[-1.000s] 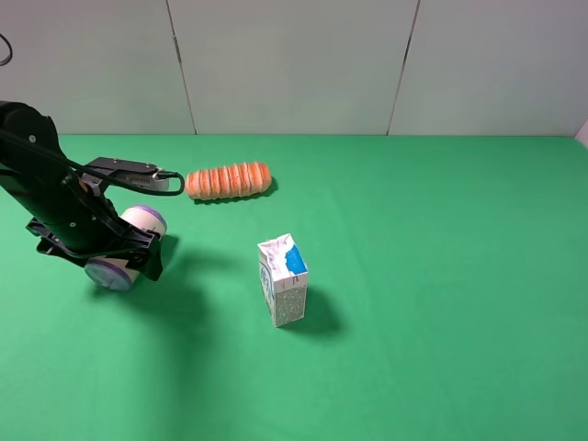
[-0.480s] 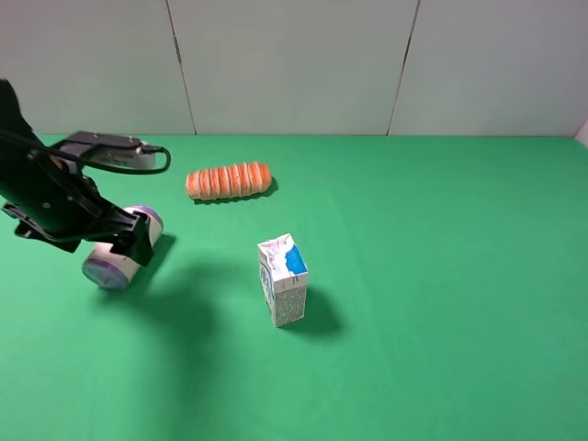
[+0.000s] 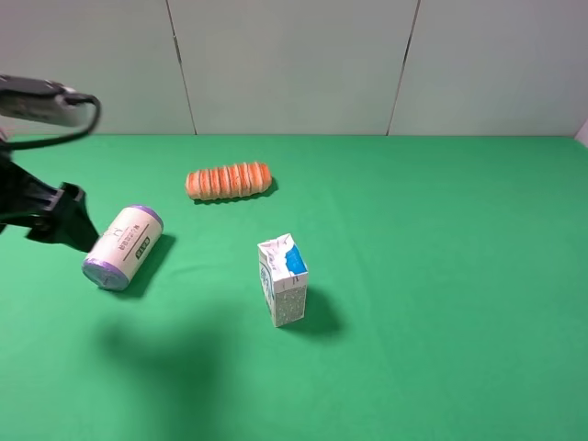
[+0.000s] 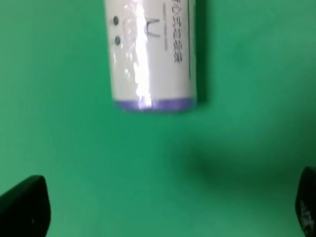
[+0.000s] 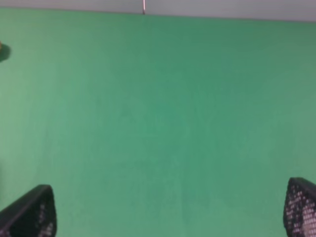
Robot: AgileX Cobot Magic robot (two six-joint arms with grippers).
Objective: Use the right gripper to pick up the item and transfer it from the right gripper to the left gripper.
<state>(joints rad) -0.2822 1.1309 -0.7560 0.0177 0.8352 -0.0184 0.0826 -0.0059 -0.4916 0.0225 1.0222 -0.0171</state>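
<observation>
The left pincer [image 3: 55, 216] has let go and pulled back toward the left edge, jaws open. The item [image 3: 123, 246] lies on its side on the green surface [image 3: 441, 276], beside it. The right pincer [image 5: 168, 210] hangs open, empty.

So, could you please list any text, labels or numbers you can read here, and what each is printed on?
Canister: a large mark reading "U", two dots, and a line of small characters along its length, too blurred to read.
Canister's green label: too small to read.
Carton: blue and speckled print, nothing legible.
Orange ridged roll: no text visible.
</observation>
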